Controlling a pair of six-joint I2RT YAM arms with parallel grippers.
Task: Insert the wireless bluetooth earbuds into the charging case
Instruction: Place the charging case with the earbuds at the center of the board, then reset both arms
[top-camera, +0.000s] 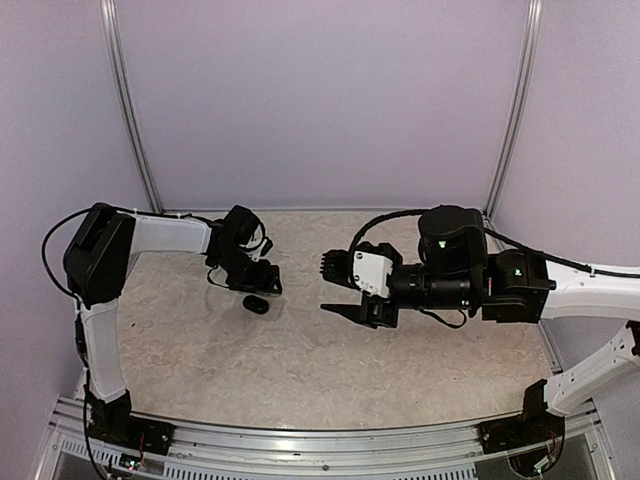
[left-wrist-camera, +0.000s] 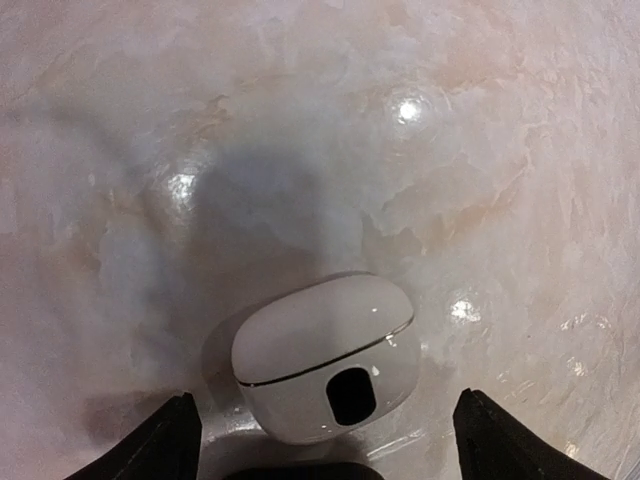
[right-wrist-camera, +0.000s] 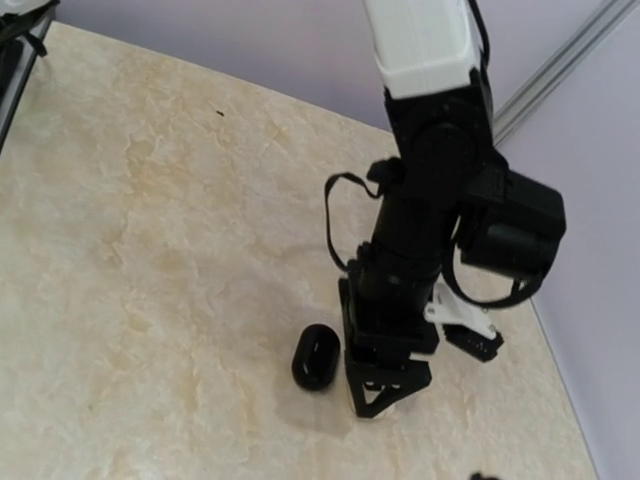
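Left wrist view: the left fingers (left-wrist-camera: 170, 445) stand wide apart at the lower corners. The closed charging case (left-wrist-camera: 325, 355) lies on the tabletop (left-wrist-camera: 450, 120) between them at lower centre. Top external view: the right fingers (top-camera: 345, 313) are also parted, right of centre, well apart from the case.

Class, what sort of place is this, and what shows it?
Probably a robot lab cell: left arm and right arm mounted on an aluminium rail, plain lilac walls enclosing the table.
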